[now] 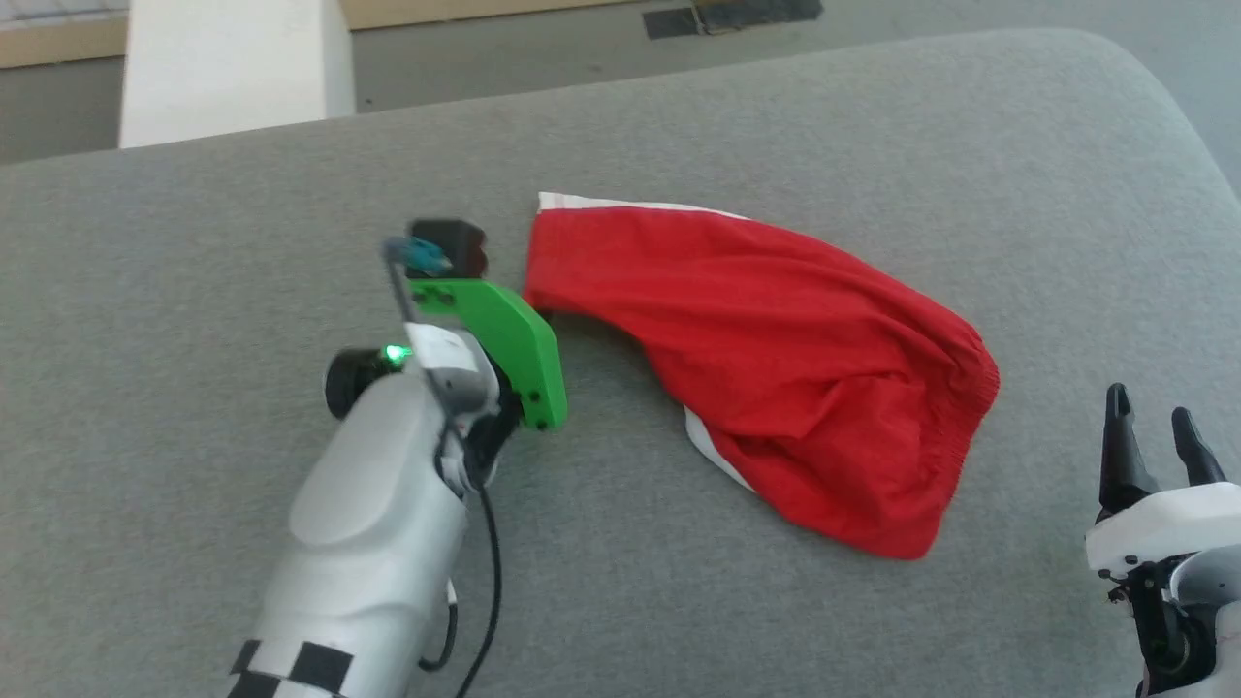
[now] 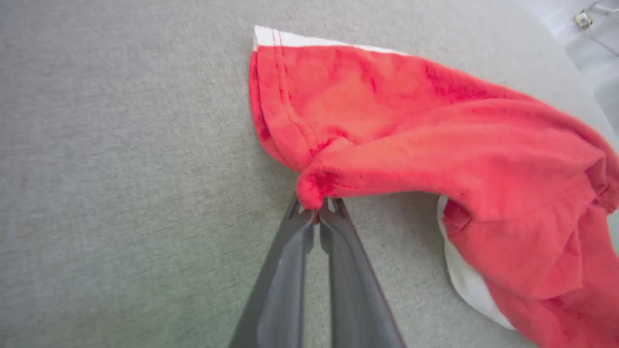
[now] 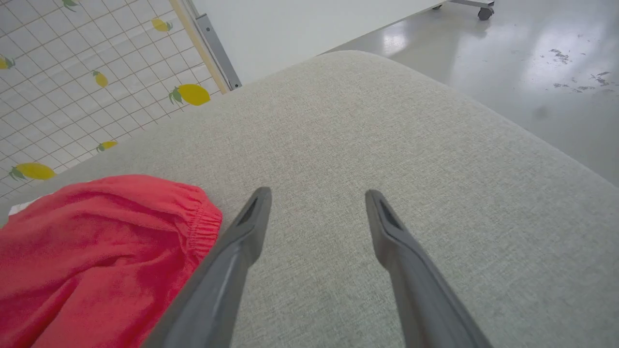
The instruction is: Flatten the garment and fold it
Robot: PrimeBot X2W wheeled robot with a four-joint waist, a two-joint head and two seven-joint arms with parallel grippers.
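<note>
Your left gripper has its two long dark fingers pressed together on a small nub of red cloth. That nub looks like the near corner of a leg hem of the bright red thin-fabric shorts with white side stripes. The bite is narrow and sits right at the tips, so I judge it could slip. Draw slowly and low, away from the bulk, so the cloth slides flat instead of lifting. Pull towards your left, along the hem line, until the flap folded over behind the pinch opens out.

The shorts lie crumpled in the middle of the grey woven padded surface. The leg hem is towards the left arm and the gathered elastic waistband towards the right, with a white stripe peeking from beneath the near edge.

Your right gripper hovers with fingers spread wide, holding nothing, just beside the waistband but apart from it. Bring it down to pin or pinch that waistband, so the left pull has something to work against.
</note>
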